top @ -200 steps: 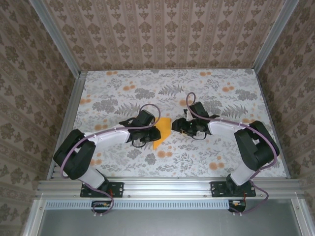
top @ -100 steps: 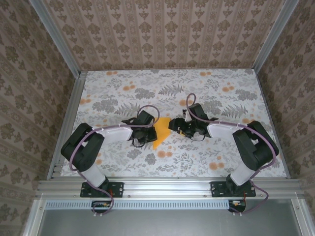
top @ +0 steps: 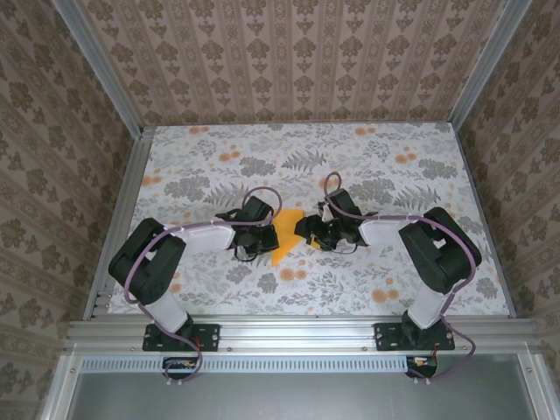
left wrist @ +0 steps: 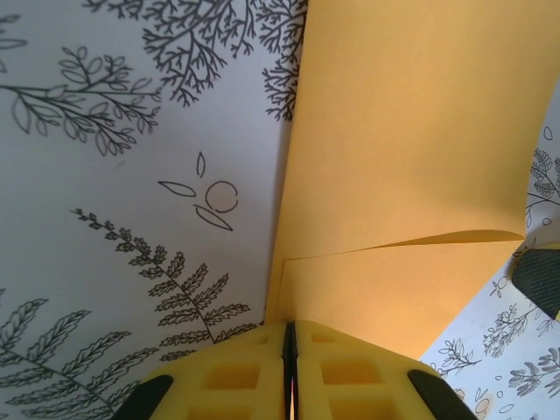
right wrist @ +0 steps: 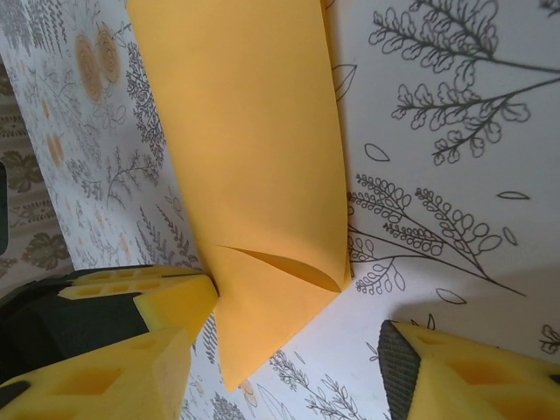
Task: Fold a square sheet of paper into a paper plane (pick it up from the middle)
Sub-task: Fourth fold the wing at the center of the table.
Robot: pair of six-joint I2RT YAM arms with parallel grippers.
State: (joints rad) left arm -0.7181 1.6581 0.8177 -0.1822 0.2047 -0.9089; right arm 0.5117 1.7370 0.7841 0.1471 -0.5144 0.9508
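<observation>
The square sheet of paper (top: 287,234), already partly folded, lay flat at the middle of the tabletop (top: 262,149) between both arms. It looked thin, light and limp, likely to slide on the printed surface and to crease wherever it was pinched, so a hold along an edge or fold line would suit it best. The left tool (left wrist: 290,337) had its pads pressed together on the sheet's near edge, while the right tool (right wrist: 297,350) stood with its pads apart, straddling the sheet's pointed corner. How many layers the left pinch caught was hard to tell, and both wrist views cut off the sheet's far end.
</observation>
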